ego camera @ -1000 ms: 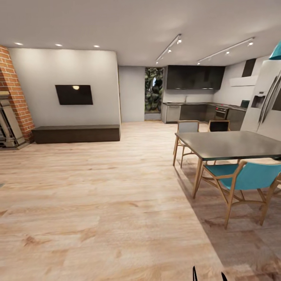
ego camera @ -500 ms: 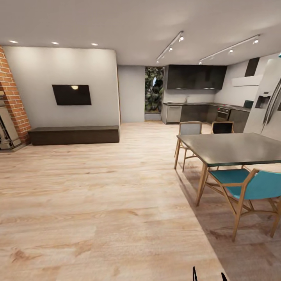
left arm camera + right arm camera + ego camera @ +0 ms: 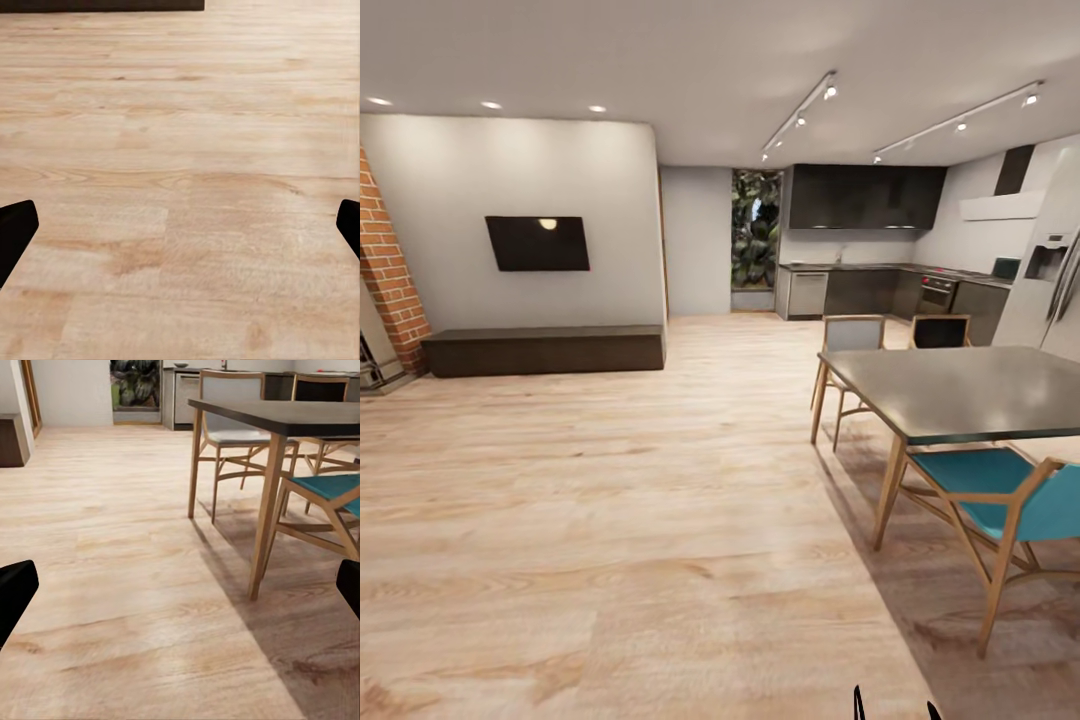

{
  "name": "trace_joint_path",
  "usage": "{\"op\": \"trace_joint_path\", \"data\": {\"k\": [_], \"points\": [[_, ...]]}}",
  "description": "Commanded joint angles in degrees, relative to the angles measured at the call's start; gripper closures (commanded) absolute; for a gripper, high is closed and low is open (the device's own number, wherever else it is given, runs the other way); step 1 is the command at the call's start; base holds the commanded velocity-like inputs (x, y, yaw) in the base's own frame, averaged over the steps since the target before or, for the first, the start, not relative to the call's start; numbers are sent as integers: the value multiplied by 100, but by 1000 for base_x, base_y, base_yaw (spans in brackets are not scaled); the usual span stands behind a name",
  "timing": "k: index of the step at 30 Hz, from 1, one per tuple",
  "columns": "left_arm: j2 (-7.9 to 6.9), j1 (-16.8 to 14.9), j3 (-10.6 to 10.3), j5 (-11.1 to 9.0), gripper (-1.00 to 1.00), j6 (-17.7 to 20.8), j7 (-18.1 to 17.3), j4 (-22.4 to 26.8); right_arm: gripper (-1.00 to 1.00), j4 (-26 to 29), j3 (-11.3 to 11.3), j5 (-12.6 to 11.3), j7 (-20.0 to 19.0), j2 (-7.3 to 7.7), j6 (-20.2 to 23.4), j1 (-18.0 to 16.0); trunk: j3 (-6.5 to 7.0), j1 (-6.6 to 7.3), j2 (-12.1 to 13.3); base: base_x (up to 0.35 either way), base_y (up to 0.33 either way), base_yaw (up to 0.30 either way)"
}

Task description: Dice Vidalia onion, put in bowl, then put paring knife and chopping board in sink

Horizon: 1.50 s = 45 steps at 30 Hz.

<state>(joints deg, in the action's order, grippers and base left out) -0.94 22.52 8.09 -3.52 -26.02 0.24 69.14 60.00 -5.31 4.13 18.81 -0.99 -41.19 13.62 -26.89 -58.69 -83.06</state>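
Pale wood-plank floor (image 3: 610, 520), smooth w/ faint grain, ran to the far kitchen, where the glossy dark grey worktop (image 3: 860, 267) sat; sink and onion prob. there, too small to tell. Main risk: right side clipping the dark matte dining table (image 3: 960, 385) on slim wooden legs, or the teal wood-framed chair (image 3: 1000, 495), if the path drifted right. Left fingers (image 3: 16, 236) and right fingers (image 3: 16, 592) stood wide apart, empty.

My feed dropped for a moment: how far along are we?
Nothing looks done. Both hands, left and right, are open and empty over the floor. The kitchen lies far ahead, past the dining table. Driving there and all the onion steps are left.
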Motion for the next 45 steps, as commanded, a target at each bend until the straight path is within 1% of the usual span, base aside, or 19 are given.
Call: {"op": "trace_joint_path", "data": {"k": [1, 45], "points": [[-3, 0, -9, -35, -100, -10, 2, 3, -100, 3, -5, 44, 47, 2, 6, 1, -3, -4, -2, 322, 0, 0], [-3, 0, -9, -34, -100, -8, 2, 3, -100, -24, -5, 44, 44, 1, 6, 1, -3, -4, -2, 322, 0, 0]]}}
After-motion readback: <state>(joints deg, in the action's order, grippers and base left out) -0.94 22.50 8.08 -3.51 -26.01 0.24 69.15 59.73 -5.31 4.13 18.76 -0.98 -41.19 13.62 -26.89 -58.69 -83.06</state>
